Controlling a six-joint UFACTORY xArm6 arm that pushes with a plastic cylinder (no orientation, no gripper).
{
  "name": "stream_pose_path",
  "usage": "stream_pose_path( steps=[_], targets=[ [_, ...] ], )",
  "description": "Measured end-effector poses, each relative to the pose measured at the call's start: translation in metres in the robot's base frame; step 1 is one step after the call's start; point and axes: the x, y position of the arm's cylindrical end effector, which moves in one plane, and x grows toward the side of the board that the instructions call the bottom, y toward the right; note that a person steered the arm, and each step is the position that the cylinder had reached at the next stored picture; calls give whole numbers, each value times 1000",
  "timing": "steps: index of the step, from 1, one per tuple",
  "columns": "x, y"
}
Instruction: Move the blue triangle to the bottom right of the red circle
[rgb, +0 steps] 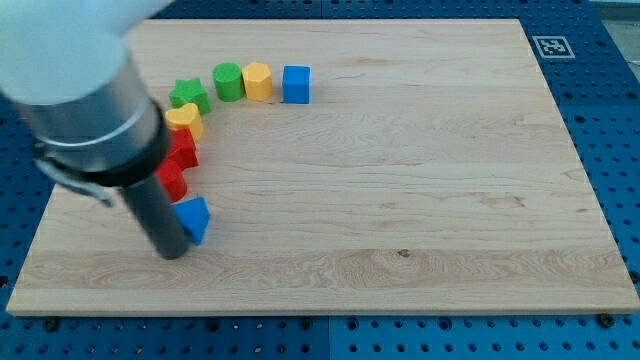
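The blue triangle (194, 218) lies at the lower left of the wooden board (400, 180). My tip (171, 252) rests on the board just left of and below it, touching or nearly touching its left side. Two red blocks stand above the triangle: one (173, 179) directly above it, another (184, 148) higher up. The rod hides part of both, so I cannot tell which one is the circle.
An arc of blocks runs up and right from the red ones: a yellow block (185, 119), a green star (189, 96), a green cylinder (229, 81), a yellow hexagon (258, 80) and a blue cube (296, 84). The arm's pale body (75, 70) covers the top left.
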Motion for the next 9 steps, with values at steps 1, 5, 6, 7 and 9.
stream_pose_path(
  steps=[1,5,6,7,9],
  targets=[
    [0,38],
    [-14,-9],
    [-16,-9],
    [-14,-22],
    [-38,-93]
  ],
)
